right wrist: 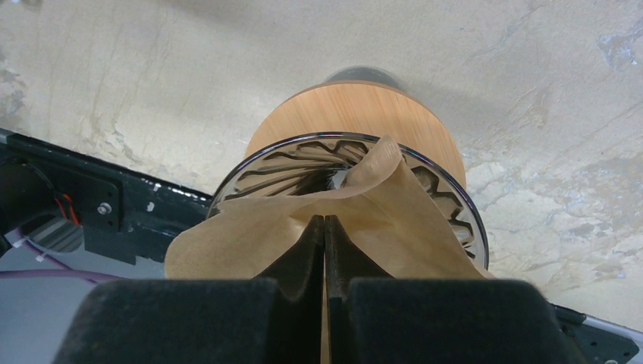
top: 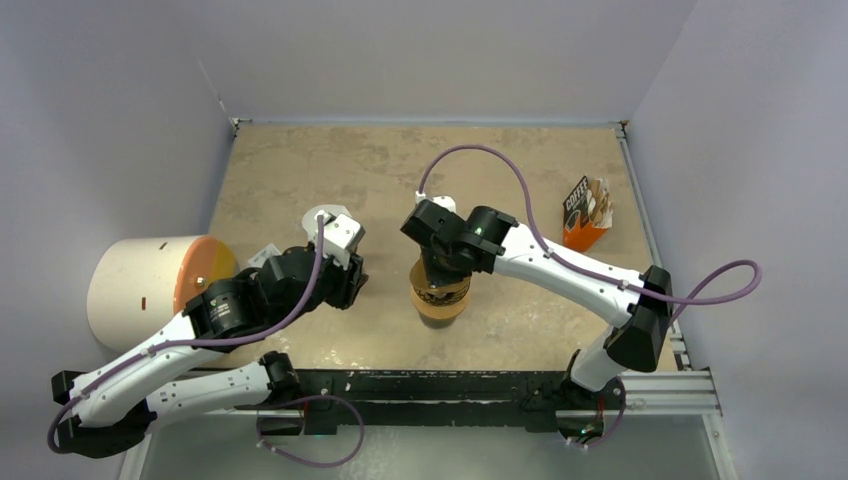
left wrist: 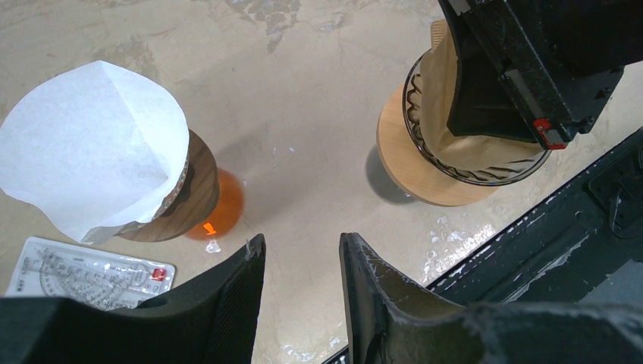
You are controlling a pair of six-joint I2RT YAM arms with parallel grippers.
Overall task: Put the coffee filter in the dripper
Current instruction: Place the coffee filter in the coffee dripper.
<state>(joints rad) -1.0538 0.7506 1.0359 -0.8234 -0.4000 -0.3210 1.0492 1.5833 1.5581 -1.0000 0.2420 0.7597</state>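
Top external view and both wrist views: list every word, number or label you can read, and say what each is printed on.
"COFFEE": on the black-and-orange paper packet at the right of the top external view; any smaller print on it is blurred.
Scale marks on the clear plastic measuring template, left wrist view: too small to read.
Right wrist view: no text in sight.

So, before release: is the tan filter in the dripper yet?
Partly in: the coffee filter dips inside the dripper rim, crumpled, the right gripper shut on it.
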